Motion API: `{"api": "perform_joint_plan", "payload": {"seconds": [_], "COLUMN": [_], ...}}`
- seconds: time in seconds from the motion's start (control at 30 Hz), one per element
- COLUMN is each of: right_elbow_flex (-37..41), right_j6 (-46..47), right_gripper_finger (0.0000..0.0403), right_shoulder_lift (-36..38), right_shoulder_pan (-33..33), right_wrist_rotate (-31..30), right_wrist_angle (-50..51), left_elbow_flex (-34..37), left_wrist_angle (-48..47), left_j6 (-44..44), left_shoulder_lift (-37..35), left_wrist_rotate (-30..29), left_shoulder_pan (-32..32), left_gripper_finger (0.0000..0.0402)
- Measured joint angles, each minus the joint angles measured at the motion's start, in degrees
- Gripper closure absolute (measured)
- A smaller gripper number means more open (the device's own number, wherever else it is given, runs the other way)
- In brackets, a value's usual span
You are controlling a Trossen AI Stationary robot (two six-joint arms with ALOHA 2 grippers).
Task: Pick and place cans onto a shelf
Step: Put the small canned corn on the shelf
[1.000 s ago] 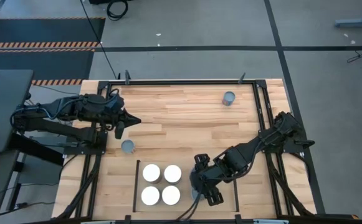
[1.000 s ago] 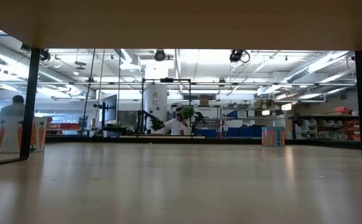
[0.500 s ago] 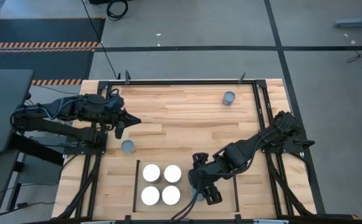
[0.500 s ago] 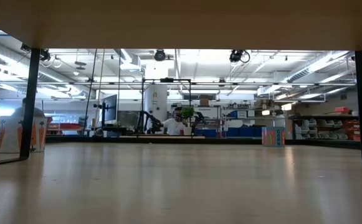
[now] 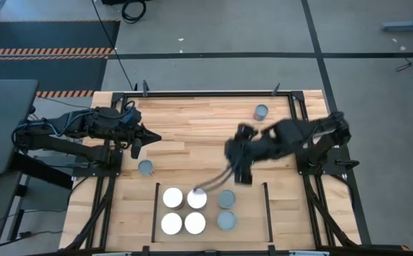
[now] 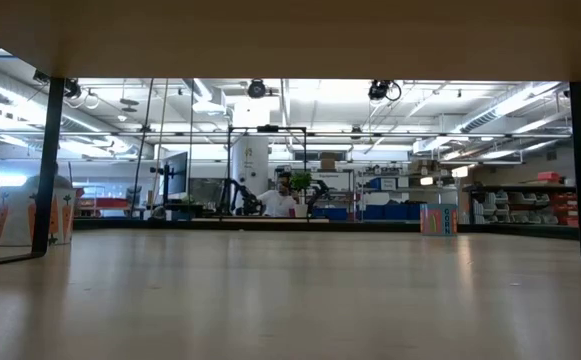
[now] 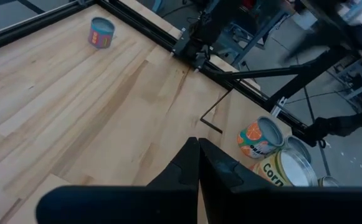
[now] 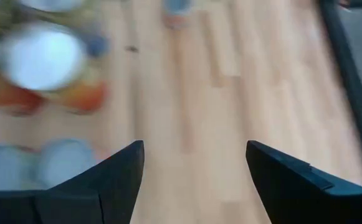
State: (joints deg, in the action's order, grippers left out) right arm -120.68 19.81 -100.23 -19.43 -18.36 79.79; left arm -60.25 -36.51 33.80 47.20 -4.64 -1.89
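On the shelf (image 5: 249,213) at the table's near edge stand four white-topped cans (image 5: 184,211) and two grey-topped cans (image 5: 226,210), all upright on their bases. Another grey-topped can (image 5: 146,168) stands on the table left of the shelf, and one (image 5: 261,112) at the far right. My right gripper (image 5: 243,173) hangs open and empty above the table, just beyond the shelf's far edge; its wrist view shows the cans (image 8: 43,56) blurred. My left gripper (image 5: 149,137) is shut and empty at the table's left.
Black frame rails (image 5: 206,93) run along the table's far edge and both sides. The shelf's thin black rails (image 5: 155,212) border it left and right. Bare planks lie between the shelf and the far can. The low view shows two cans but neither of my arms.
My right gripper has risen from over the shelf's right part and swung toward the table's far edge, tipping and rolling as it went, still open. The two grey-topped cans it covered now show standing on the shelf.
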Motion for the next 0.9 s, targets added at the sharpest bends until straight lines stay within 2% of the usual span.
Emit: {"api": "perform_joint_plan", "payload": {"seconds": [0.2,0.33,0.53,0.67,0.77,0.9], "right_elbow_flex": [11.8,26.4,48.1,56.8,60.0,60.9], "right_j6": [-0.2,4.5,15.6,29.3,33.0,34.0], "right_gripper_finger": [0.0115,0.0110,0.0072,0.0031,0.0008,0.0011], "right_shoulder_lift": [9.4,17.1,25.2,24.6,21.7,17.4], "right_shoulder_pan": [10.9,18.1,29.9,38.4,43.9,49.8], "right_wrist_rotate": [-0.7,-6.0,-6.1,-7.3,-7.1,-5.9], "right_wrist_angle": [0.2,-5.0,-13.2,-19.5,-23.7,-28.2], "left_elbow_flex": [0.0,0.0,0.0,0.0,0.0,0.0], "left_wrist_angle": [-0.2,-0.2,-0.1,0.1,1.3,5.4], "left_j6": [-0.8,-3.0,-9.0,-13.2,-16.3,-19.9], "left_shoulder_lift": [0.0,0.0,0.0,0.0,0.0,0.0], "left_wrist_rotate": [1.7,2.4,0.4,-8.9,-15.3,-17.4], "left_shoulder_pan": [0.0,0.0,0.0,0.0,0.4,1.7], "left_gripper_finger": [0.0392,0.0392,0.0392,0.0392,0.0392,0.0392]}}
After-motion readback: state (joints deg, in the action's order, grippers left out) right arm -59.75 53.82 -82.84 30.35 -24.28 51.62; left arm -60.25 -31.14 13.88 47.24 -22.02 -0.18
